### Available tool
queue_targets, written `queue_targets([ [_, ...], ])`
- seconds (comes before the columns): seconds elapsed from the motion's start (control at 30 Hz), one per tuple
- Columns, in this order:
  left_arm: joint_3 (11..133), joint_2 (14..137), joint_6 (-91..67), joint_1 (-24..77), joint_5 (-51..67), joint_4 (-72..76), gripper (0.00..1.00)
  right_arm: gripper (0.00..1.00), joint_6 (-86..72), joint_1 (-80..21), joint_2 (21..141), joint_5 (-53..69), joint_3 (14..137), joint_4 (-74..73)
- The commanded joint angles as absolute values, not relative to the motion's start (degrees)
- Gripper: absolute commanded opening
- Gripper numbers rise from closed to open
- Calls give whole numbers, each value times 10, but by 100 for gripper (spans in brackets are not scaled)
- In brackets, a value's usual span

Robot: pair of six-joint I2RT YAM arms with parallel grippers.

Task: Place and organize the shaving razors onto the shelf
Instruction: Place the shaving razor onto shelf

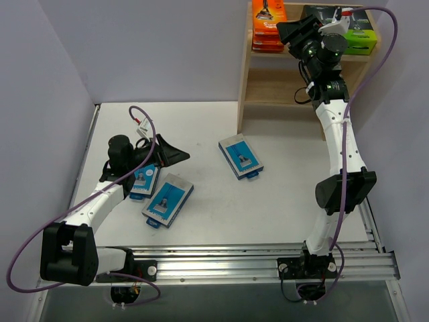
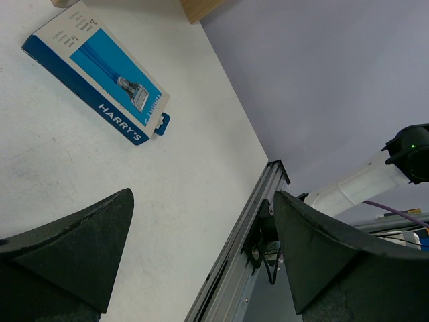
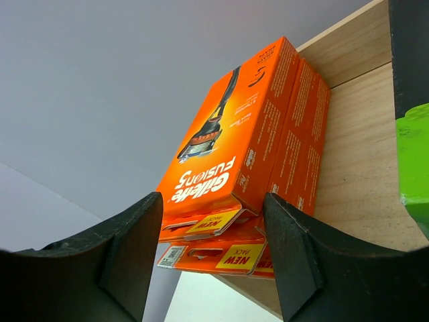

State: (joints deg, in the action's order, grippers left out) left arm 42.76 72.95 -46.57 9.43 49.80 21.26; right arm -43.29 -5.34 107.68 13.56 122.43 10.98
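Though walled in grey on the left, back and right, lies broad and bare across the middle of the white table [image 1: 288, 201], down to the aluminium rail [image 1: 221, 258] along the near edge. Up in the far right corner: the wooden shelf [image 1: 249, 74], two tiers between side panels. On its upper tier, at the left, a stack of orange packs [image 1: 268, 23]; at the right, black boxes [image 1: 365, 27] with lime-green ends. Between those two, reaching in over the tier, the right gripper [image 1: 285, 33], with little room on either side. From the right wrist: fingers [image 3: 134, 255] set partway apart astride the near end of the top orange pack [image 3: 228, 147]; cannot tell whether pressing on it or just clear of it. Close at the right edge of that view, a lime-green box end [image 3: 415, 161] on the shelf board.

Well above the table's left side: the left gripper [image 1: 175, 153], spread wide, holding nothing, aimed rightward. Partly under that arm, the first light-blue card [image 1: 145, 181]; just beside it toward the near edge, the second light-blue card [image 1: 167, 200], lying askew. Well apart, out in the middle before the shelf, the third light-blue card [image 1: 240, 159]; from the left wrist, only bare table between it and the open fingers [image 2: 74, 255]. Along the right arm, a purple cable [image 1: 344, 168].
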Motion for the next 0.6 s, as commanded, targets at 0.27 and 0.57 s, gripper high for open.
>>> queue_targets([
  [0.27, 429, 726, -469, 96, 509, 250, 94, 57, -423, -60, 1068, 153, 1251, 149],
  [0.57, 429, 728, -471, 95, 510, 251, 94, 57, -414, -60, 1061, 146, 1250, 138],
])
